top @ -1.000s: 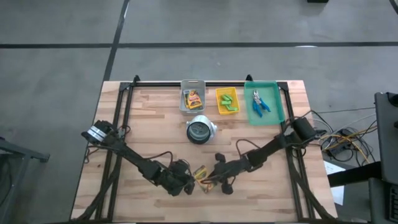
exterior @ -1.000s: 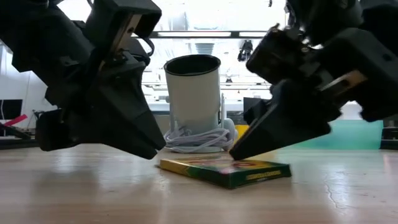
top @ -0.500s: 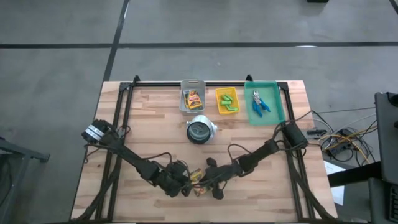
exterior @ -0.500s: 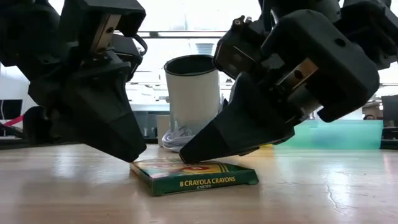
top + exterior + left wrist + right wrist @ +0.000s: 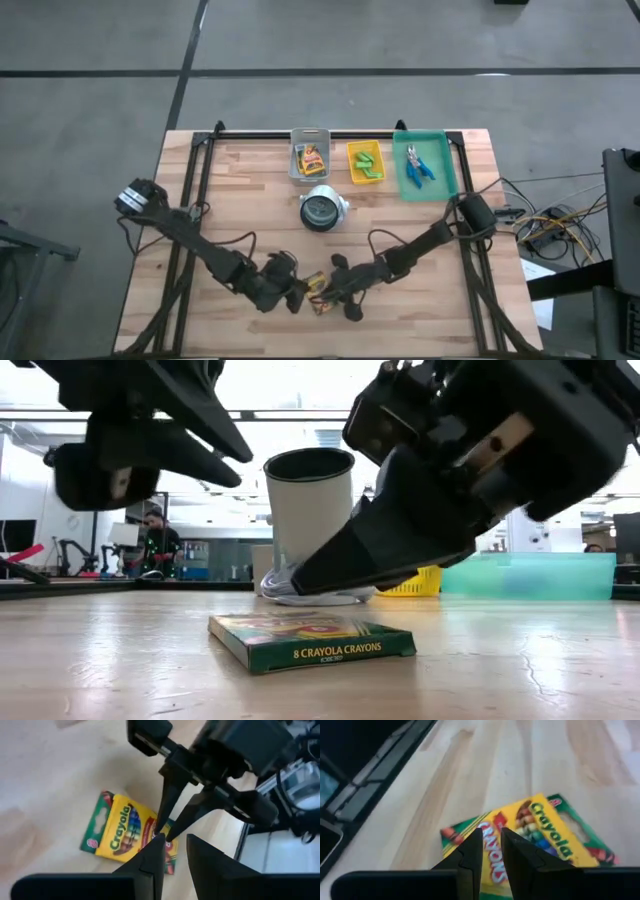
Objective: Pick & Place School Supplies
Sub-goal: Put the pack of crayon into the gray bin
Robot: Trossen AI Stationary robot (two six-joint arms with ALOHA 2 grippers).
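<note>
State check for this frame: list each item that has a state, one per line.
crayon box: flat on the table, closed, not gripped
left end effector: nearly shut, empty, raised beside the box
right end effector: nearly shut, empty, tips just above the box
grey bin: holds a crayon box
yellow bin: holds green sticks
green tray: holds blue-handled tools
cup: upright

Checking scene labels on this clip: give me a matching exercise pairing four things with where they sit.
Things:
1. crayon box
2. blue-handled tools
3. light-green sticks
4. white cup

Places:
A. yellow bin
B. bare wood, between the two grippers
C. green tray
D. table middle, below the grey bin

Pairs: 1-B, 2-C, 3-A, 4-D
</note>
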